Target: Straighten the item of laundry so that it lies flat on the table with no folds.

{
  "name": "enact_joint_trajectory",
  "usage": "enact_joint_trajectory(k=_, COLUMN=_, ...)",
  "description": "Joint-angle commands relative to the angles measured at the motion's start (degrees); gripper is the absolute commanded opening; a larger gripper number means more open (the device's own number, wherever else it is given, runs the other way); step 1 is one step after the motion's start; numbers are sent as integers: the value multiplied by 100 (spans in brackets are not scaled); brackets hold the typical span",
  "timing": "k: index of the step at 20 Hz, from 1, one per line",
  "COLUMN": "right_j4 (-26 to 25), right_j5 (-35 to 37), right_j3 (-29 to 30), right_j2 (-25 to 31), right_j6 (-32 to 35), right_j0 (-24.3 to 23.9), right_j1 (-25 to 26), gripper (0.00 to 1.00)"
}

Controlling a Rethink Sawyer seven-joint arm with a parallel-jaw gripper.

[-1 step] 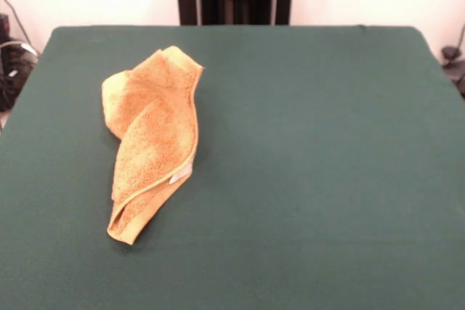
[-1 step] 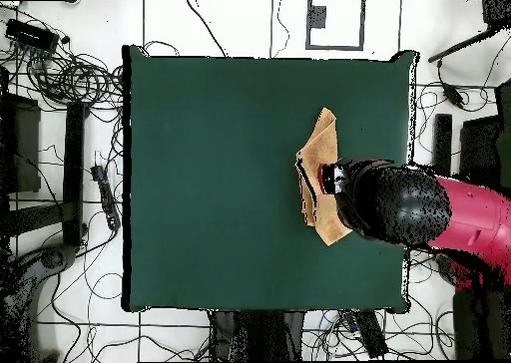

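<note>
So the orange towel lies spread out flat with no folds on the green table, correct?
Not quite. The orange towel is on the green table, but the front view shows it folded over itself and bunched, not spread flat.

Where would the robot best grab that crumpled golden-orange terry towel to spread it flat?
Probably the golden-orange terry towel's narrow loose end nearest the camera in the front view, pinched from above: it tapers free of the folded bulk, and the green felt table offers room to pull.

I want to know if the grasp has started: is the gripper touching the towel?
No. In the overhead view the arm covers part of the towel, but the gripper is well above it; the front view shows no gripper.
</note>
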Motion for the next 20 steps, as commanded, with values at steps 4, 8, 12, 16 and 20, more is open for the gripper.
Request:
enact_joint_trajectory(k=4, right_j4=-62, right_j5=-840, right_j3=1105, right_j2=-129, right_j6=600, right_j0=34, right_j1=556, gripper=100)
enact_joint_trajectory(k=8, right_j4=-91, right_j5=-1154, right_j3=1234, right_j2=-174, right_j6=671, right_j0=3, right_j1=702, gripper=100)
enact_joint_trajectory(k=12, right_j4=-114, right_j5=-1374, right_j3=1300, right_j2=-215, right_j6=709, right_j0=4, right_j1=815, gripper=100)
enact_joint_trajectory(k=16, right_j4=-106, right_j5=-1495, right_j3=1306, right_j2=-272, right_j6=722, right_j0=39, right_j1=910, gripper=100)
enact_joint_trajectory(k=20, right_j4=-62, right_j5=-1582, right_j3=1307, right_j2=-236, right_j6=687, right_j0=28, right_j1=993, gripper=100)
